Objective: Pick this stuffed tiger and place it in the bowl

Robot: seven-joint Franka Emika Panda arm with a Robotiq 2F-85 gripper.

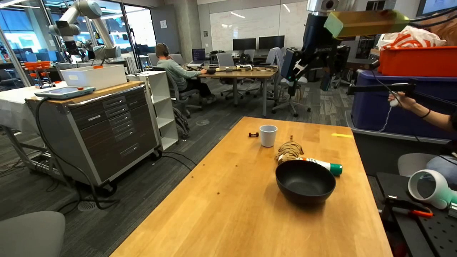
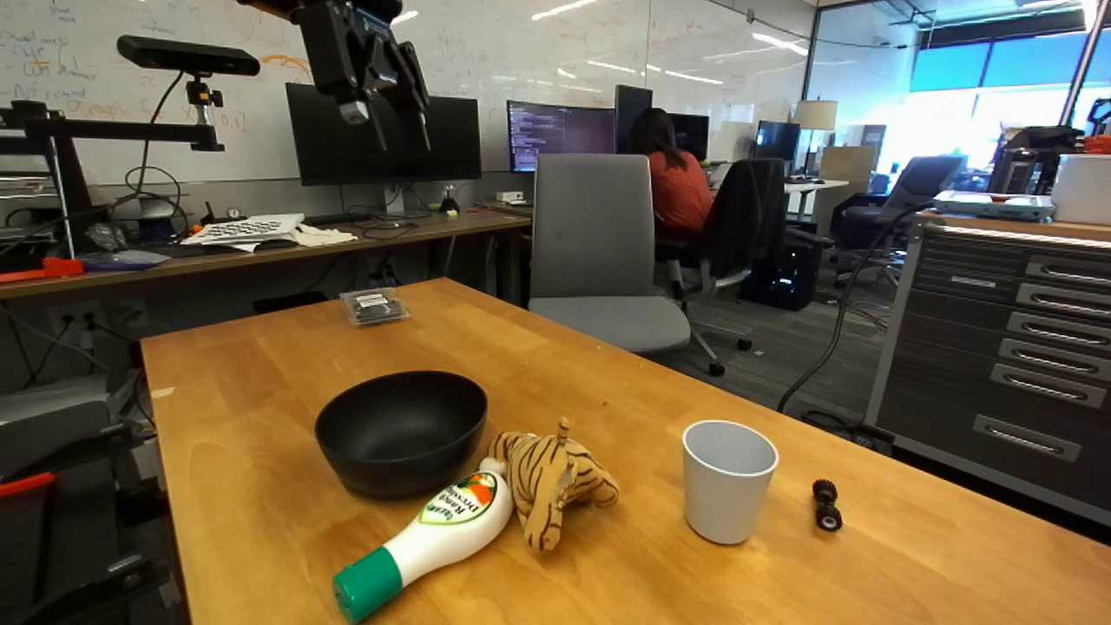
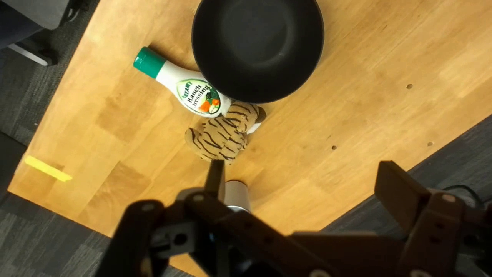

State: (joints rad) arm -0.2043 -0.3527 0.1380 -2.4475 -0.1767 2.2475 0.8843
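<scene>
The stuffed tiger, tan with dark stripes, lies on the wooden table in both exterior views [image 1: 290, 150] [image 2: 551, 476]. It also shows in the wrist view [image 3: 220, 134], with its head close to the bowl rim. The black bowl stands upright and empty beside it in both exterior views [image 1: 306, 184] [image 2: 399, 434] and at the top of the wrist view [image 3: 257, 46]. My gripper is high above the table in both exterior views [image 1: 309, 86] [image 2: 389, 130]. In the wrist view its fingers [image 3: 301, 163] are wide apart with nothing between them. The tiger is beyond the left fingertip.
A ranch dressing bottle [image 2: 460, 514] lies against the tiger and close beside the bowl [image 3: 196, 92]. A white mug [image 1: 267, 135] stands near the tiger, partly behind the left finger in the wrist view [image 3: 236, 194]. A small dark dumbbell-shaped object [image 2: 826, 503] lies past the mug.
</scene>
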